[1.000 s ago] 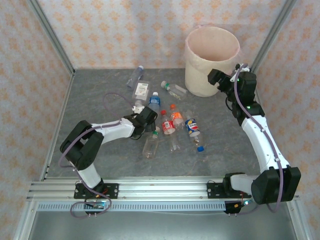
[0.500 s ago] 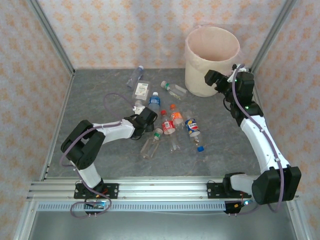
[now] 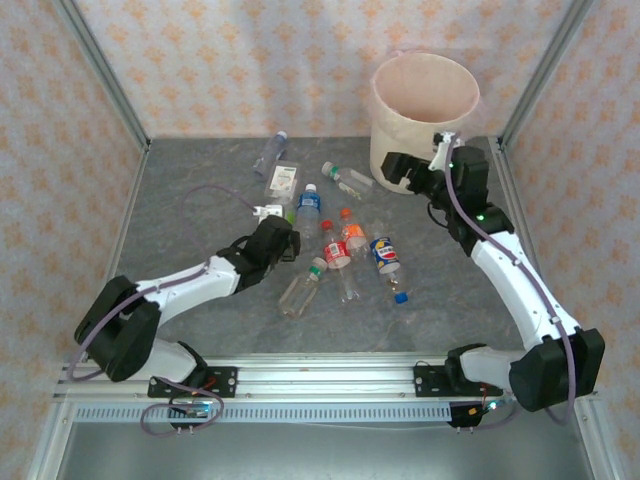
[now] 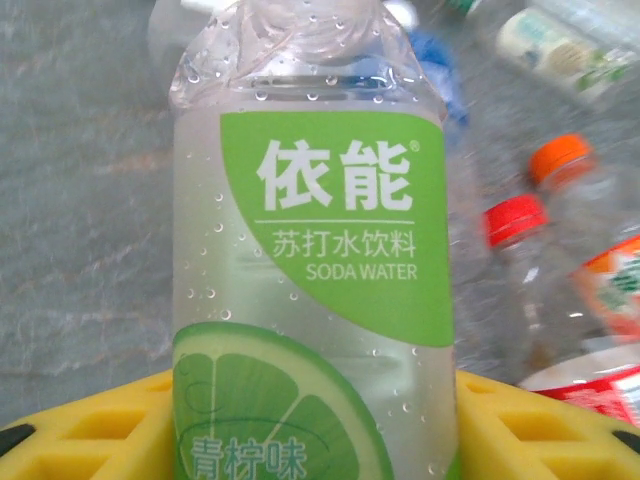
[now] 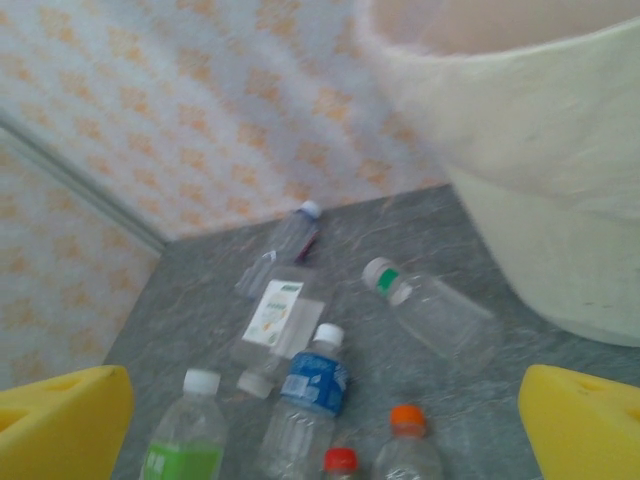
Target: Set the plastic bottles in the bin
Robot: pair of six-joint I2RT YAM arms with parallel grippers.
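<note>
The green-labelled bottle point(image 4: 315, 250) sits right in the left gripper point(image 3: 272, 238), its lower body wedged between the two yellow pads point(image 4: 90, 430), which press against it on either side. So that gripper is closed down to the bottle's width and holding it. The bottle's long axis runs straight out from the wrist, neck and white cap pointing away from the arm, toward the back left of the tabletop point(image 3: 180, 200). It is lifted off the surface.

Just beside it on the right lie a blue-labelled bottle point(image 3: 308, 208) and a red-capped bottle point(image 3: 334, 250), both on their sides with caps toward the back wall.

Over on the other side, the right gripper point(image 3: 398, 170) hangs close against the near left flank of the bin point(image 3: 425, 100), spread wide with nothing between its fingers point(image 5: 585, 420). The bin stands upright in the far right corner, well apart from the held bottle.
</note>
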